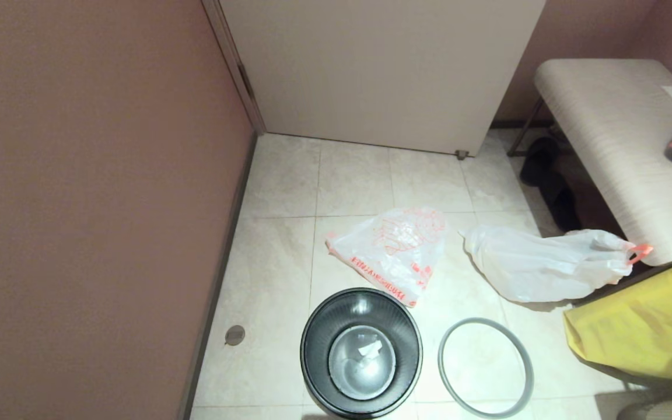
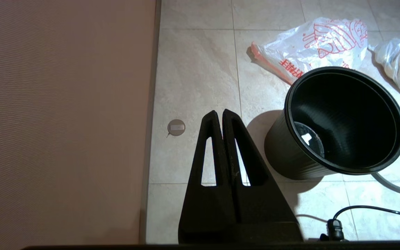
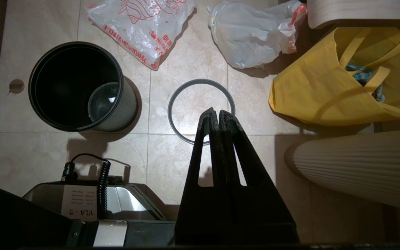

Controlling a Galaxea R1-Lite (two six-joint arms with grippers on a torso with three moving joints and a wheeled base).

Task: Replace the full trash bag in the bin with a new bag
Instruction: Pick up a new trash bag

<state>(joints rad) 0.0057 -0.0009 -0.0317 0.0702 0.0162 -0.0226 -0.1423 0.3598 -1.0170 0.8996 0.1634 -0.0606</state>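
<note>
Holding: both my grippers, left (image 2: 222,114) and right (image 3: 215,113), pressed shut, empty.
Bin: round black plastic wastebasket (image 1: 361,352) upright, unlined.
Hoop: thin grey ring (image 1: 485,367) just beside it.
Bags: orange-printed white plastic bag (image 1: 393,249), bulging plain white plastic bag (image 1: 546,262), on the floor.

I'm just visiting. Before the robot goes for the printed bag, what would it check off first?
1. Bin unlined, upright: ok; only a small white scrap at the bottom.
2. Grey hoop off the bin, flat on the floor beside it: ok.
3. Full trash bag out of the bin, on the floor: ok.
4. New bag within sight, lying apart behind the bin: ok.
5. Right gripper ready to grasp: not ok, fingers shut.
6. Left gripper: not ok, fingers shut.
</note>
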